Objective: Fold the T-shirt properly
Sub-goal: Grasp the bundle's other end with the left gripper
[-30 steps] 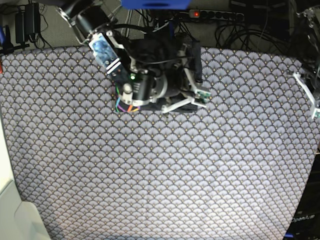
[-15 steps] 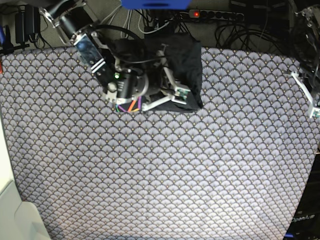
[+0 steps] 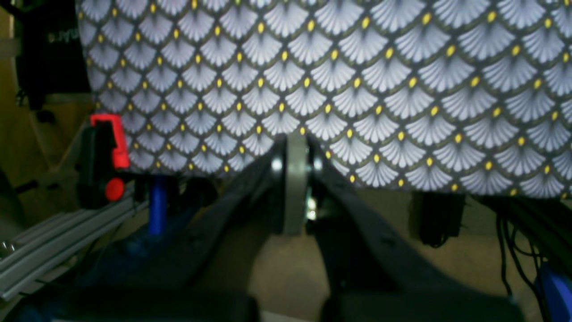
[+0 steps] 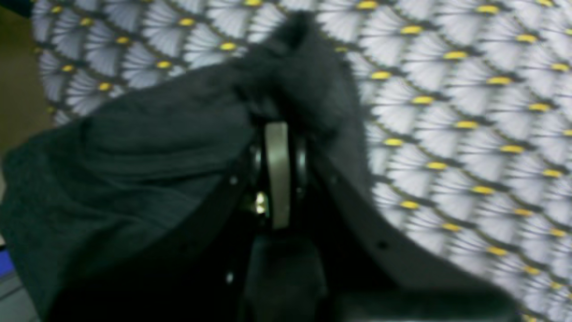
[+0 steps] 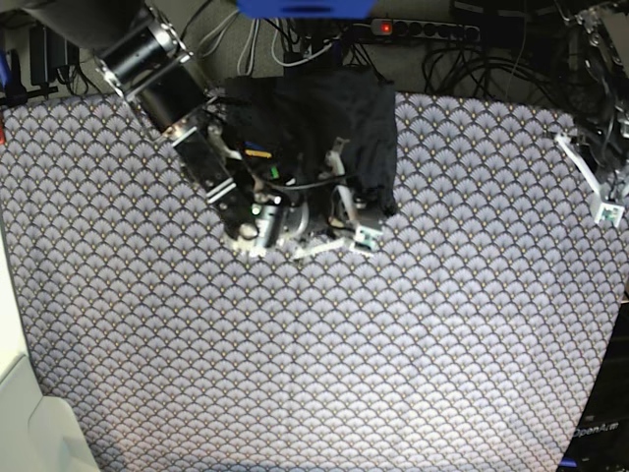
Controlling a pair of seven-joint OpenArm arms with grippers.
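Your right pincer [image 4: 278, 134] is shut tight on a pinch of the soft dark grey cloth T-shirt [image 5: 334, 128]. The shirt sits in a folded, roughly rectangular bundle at the far edge of the tabletop with the grey-white fan-pattern cloth [image 5: 324, 354], a bit left of the middle, partly hanging off the far side. Your left pincer [image 3: 295, 152] is closed too, holding nothing, waiting way over at the right edge. I think you are near the end. The shirt is mostly folded. You need at most to smooth it.
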